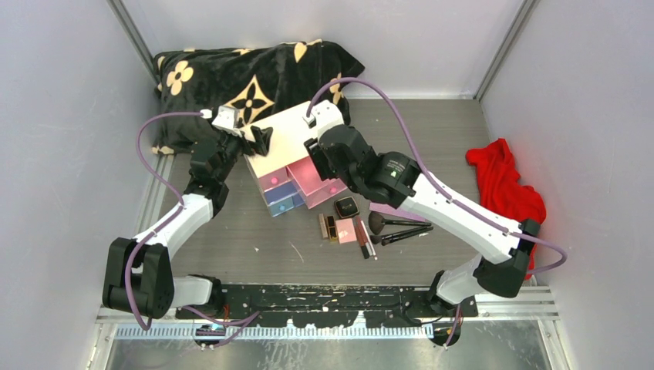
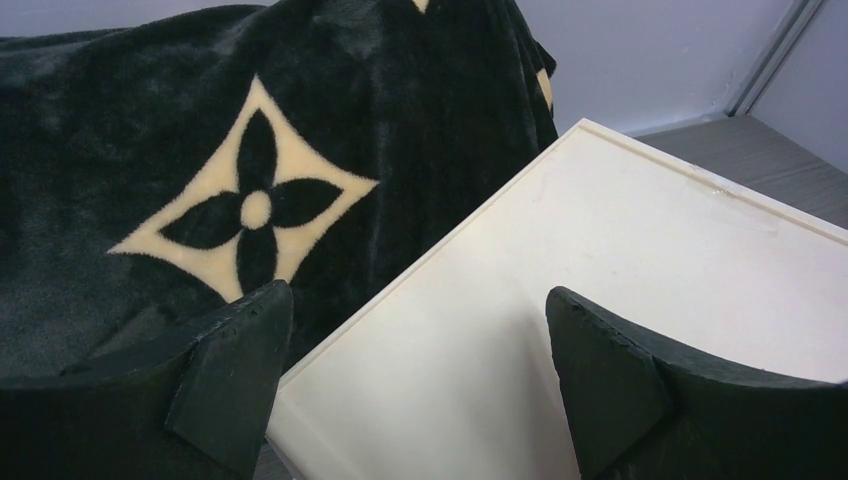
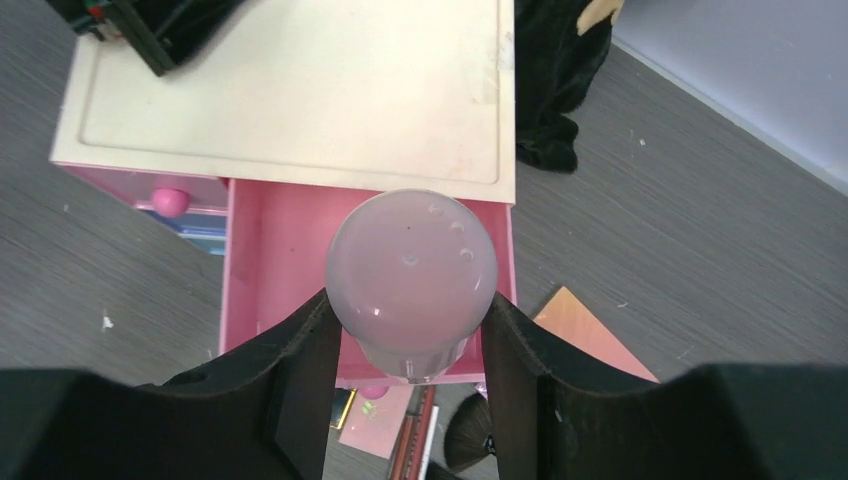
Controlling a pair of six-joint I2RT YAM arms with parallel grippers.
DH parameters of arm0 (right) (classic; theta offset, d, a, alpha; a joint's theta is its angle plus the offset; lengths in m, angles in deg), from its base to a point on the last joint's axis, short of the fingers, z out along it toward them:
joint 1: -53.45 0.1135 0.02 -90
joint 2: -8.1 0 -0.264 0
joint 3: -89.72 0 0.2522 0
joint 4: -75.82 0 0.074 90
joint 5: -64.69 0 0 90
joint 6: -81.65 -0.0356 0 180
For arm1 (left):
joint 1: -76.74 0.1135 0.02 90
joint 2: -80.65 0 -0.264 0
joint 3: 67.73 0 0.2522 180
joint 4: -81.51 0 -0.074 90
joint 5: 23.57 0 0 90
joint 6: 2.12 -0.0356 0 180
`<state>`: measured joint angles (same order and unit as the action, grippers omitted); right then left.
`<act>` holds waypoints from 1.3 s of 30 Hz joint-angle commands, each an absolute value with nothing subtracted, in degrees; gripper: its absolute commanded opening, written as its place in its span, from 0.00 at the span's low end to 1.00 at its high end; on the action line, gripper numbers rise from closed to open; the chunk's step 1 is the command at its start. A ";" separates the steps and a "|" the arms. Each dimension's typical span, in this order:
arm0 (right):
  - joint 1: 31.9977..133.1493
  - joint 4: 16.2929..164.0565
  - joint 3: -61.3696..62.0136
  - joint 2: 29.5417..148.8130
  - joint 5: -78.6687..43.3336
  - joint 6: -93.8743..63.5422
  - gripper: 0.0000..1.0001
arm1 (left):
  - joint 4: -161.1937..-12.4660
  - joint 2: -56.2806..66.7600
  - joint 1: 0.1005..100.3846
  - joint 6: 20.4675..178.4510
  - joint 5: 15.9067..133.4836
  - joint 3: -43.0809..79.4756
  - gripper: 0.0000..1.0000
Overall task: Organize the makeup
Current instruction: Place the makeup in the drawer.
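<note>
Your right pincer (image 3: 408,312), clamped on the clear jar (image 3: 411,262), holds it over the open pink drawer (image 3: 272,255) for stowing; left pincer (image 2: 420,335) gapes over the chest (image 2: 640,250), likely bracing it.

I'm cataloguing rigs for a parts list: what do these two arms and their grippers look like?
The left arm and right arm have white shells, black joints and a lilac cable each. The left gripper and right gripper carry black wedge-shaped fingers.

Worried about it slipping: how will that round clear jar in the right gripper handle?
The clear jar looks smooth and domed, so probably slippery in the right gripper. Likely rigid and light. Dropped into the pink drawer, it may roll.
</note>
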<state>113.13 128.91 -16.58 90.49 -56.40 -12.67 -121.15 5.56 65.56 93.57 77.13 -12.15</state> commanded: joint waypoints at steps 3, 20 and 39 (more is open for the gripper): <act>110.28 129.87 -21.91 93.63 -51.89 -9.72 0.04 | -105.12 1.98 65.98 91.21 76.08 -17.23 0.97; 105.10 144.35 -34.67 102.94 -45.83 -6.79 0.04 | -105.03 1.88 65.93 91.22 75.99 -17.15 0.97; 104.60 151.03 -33.51 106.16 -40.15 -6.90 0.17 | -104.80 1.62 65.94 91.23 75.79 -16.93 0.97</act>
